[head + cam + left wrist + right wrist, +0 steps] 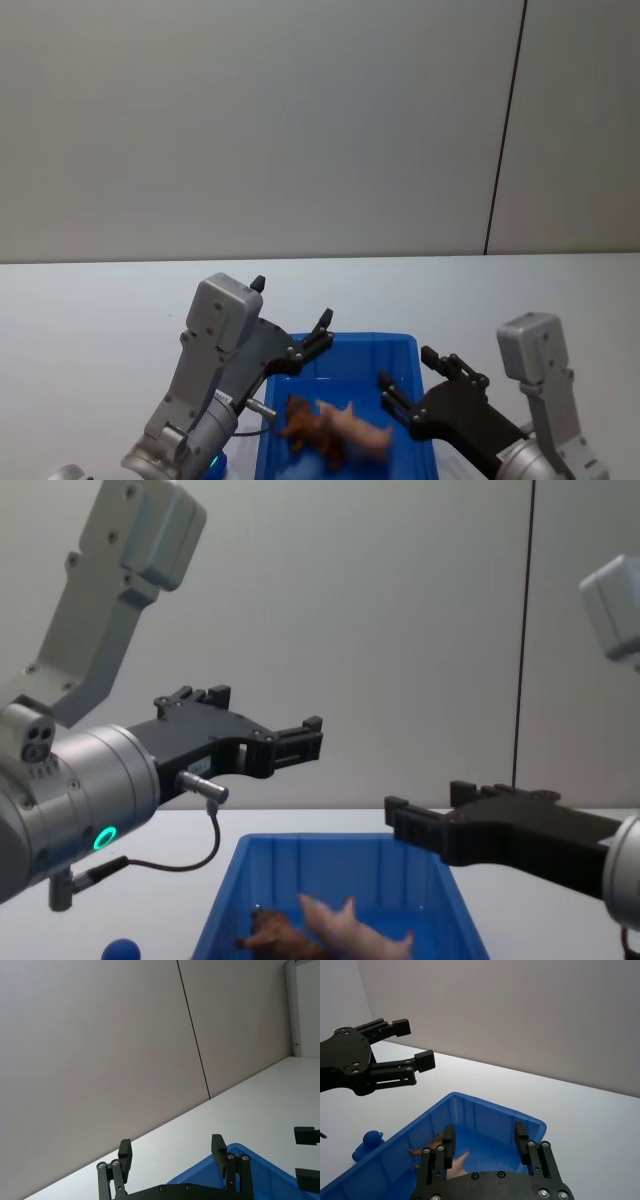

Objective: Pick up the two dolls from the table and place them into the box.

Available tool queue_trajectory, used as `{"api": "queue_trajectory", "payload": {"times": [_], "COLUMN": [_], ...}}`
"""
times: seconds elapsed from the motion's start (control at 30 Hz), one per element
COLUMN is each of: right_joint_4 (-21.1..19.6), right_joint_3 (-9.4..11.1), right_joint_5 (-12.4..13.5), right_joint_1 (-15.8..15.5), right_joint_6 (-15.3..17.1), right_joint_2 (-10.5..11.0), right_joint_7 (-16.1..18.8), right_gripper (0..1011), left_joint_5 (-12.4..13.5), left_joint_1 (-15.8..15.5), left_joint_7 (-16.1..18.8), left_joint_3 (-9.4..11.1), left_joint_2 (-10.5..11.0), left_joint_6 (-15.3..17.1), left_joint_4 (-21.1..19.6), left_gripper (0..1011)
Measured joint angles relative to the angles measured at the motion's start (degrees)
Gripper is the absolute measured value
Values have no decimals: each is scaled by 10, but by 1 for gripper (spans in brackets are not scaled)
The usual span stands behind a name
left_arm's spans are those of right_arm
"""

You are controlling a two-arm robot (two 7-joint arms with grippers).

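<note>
From the head: open-topped blue box [365,350] on the white tabletop [100,300], bare surface beyond the box's far rim up to the wall [300,120]. Two dolls counted inside the box, one brown lion [305,425] and one pink pig [358,432], side by side on the box floor. Left gripper [292,302] above the box's far left corner, jaws spread wide, holding nothing. Right gripper [407,368] over the box's right rim, jaws likewise wide apart and empty.

From the left wrist: jaws parted with open air between, one blue corner of the box [240,1160] beneath them, bare tabletop beyond it.

From the right wrist: jaws parted above the box's interior, lion [434,1146] and pig [457,1162] below. Left gripper [415,1043] gaping on the far side of the box. One small blue toy duck [370,1139] on the tabletop just outside the box's wall.

From the chest: two grippers, both well above the box's rim, the left [312,740] higher than the right [425,805], clear air between them and the dolls. Toy duck outside the box's left wall.
</note>
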Motion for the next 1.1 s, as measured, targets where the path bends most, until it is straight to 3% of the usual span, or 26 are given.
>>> {"api": "queue_trajectory", "payload": {"times": [0.37, 0.83, 1.1], "right_joint_4": [10, -19, -32], "right_joint_3": [3, 21, 28], "right_joint_5": [0, 9, 14], "right_joint_1": [6, -33, -50], "right_joint_6": [4, -3, -8], "right_joint_2": [-4, 18, 27], "right_joint_7": [-26, -110, -137], "right_gripper": [988, 1001, 1001], "left_joint_5": [0, 0, 0], "left_joint_1": [0, 0, 0], "left_joint_7": [0, 0, 0], "left_joint_3": [0, 0, 0], "left_joint_2": [0, 0, 0], "left_joint_6": [0, 0, 2], "left_joint_4": [0, 0, -1], "left_gripper": [1001, 1001, 1001]}}
